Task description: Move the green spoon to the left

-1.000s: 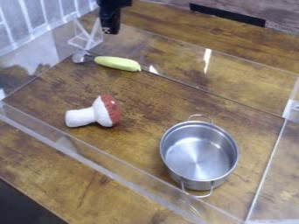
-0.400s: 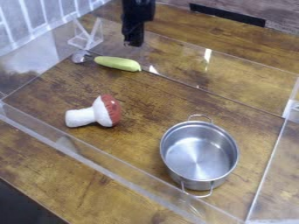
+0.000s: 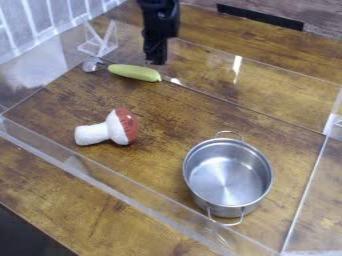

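Gripper (image 3: 156,60) hung closed and empty just above the green spoon (image 3: 134,72), which lay at the far left of the table (image 3: 267,80). Judgement: jaws needed opening before descent, then centring across the handle for a square pinch.

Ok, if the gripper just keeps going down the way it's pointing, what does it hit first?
Most likely the green spoon: the shut gripper points steeply down just above the right end of its handle. Depth is unclear from this one view, so it could instead land on the wooden table just behind it.
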